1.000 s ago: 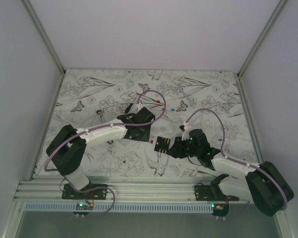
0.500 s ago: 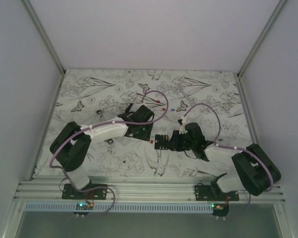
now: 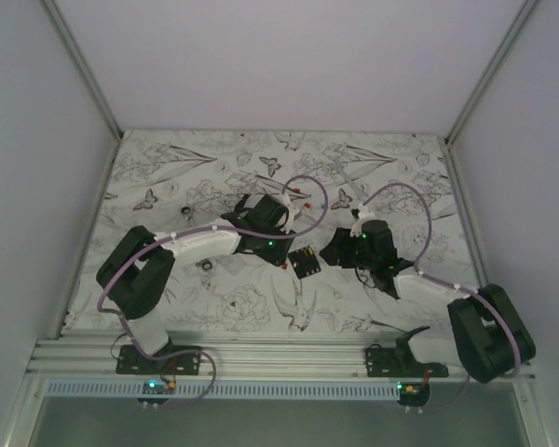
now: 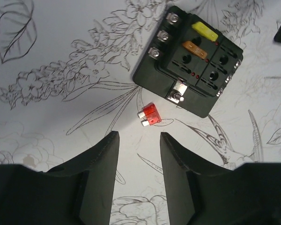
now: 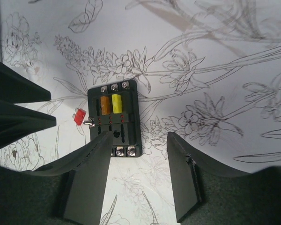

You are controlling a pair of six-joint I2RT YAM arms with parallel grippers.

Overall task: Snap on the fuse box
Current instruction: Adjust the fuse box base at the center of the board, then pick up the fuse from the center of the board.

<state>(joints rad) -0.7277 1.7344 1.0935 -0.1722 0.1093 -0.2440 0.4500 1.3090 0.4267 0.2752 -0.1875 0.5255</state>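
Note:
The fuse box [image 3: 306, 262] is a black square block lying flat on the flower-printed cloth between the two arms. Its top [image 5: 114, 119] shows an orange and a yellow fuse; the left wrist view shows it [image 4: 189, 61] up and to the right. My left gripper [image 4: 139, 137] is open and empty, a short way from the box, seen from above [image 3: 279, 248] at its left. My right gripper [image 5: 139, 137] is open with only cloth between its fingers. Its left fingertip overlaps the box's near corner in that view. A loose red fuse [image 4: 149, 115] lies beside the box.
Small loose fuses, two red [image 3: 299, 189] and one blue [image 3: 323, 205], lie further back on the cloth. Two small dark bits [image 3: 207, 266] [image 3: 184, 212] sit to the left. White walls close the table on three sides.
My right gripper has let go of the fuse box, widened its jaws and drawn back a little. The box now rests on the cloth. The left arm shifted slightly right.

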